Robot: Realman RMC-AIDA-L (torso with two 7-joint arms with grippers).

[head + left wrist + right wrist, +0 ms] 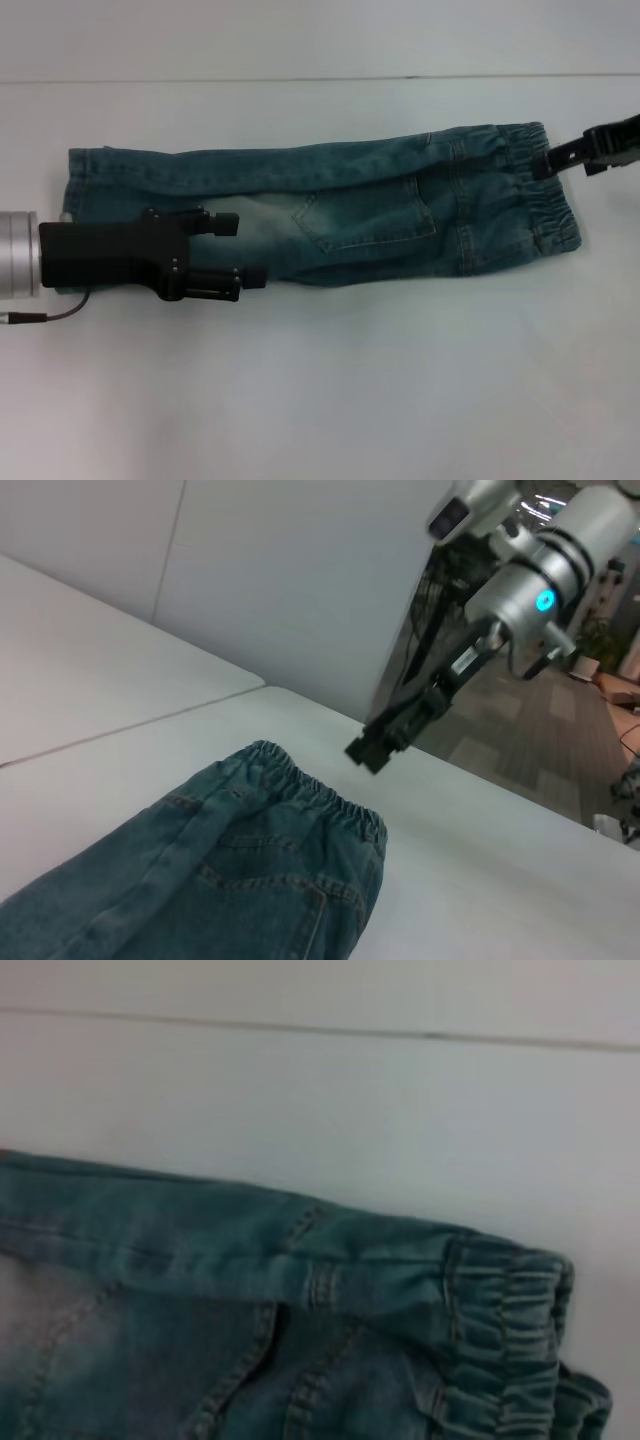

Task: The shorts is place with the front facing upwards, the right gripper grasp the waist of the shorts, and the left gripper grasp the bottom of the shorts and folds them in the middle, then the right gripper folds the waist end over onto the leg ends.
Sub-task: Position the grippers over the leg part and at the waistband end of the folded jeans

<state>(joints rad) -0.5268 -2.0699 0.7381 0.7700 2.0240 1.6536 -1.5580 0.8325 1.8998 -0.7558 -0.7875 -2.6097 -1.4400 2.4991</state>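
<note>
The blue denim shorts [350,200] lie flat on the white table, folded lengthwise with a pocket [370,215] facing up. The elastic waist [535,190] is at the right and the leg ends [85,185] at the left. My left gripper [240,250] is open over the leg part near the shorts' near edge, holding nothing. My right gripper [548,162] is at the far corner of the waist. From the left wrist, that gripper [368,752] appears just beyond the waistband [320,805], above the table. The right wrist view shows the waistband [510,1310] close up.
The white table [320,400] runs wide in front of the shorts. A seam line [300,80] crosses it behind them. A thin cable [45,316] hangs off my left wrist. In the left wrist view, open floor [520,760] lies past the table's edge.
</note>
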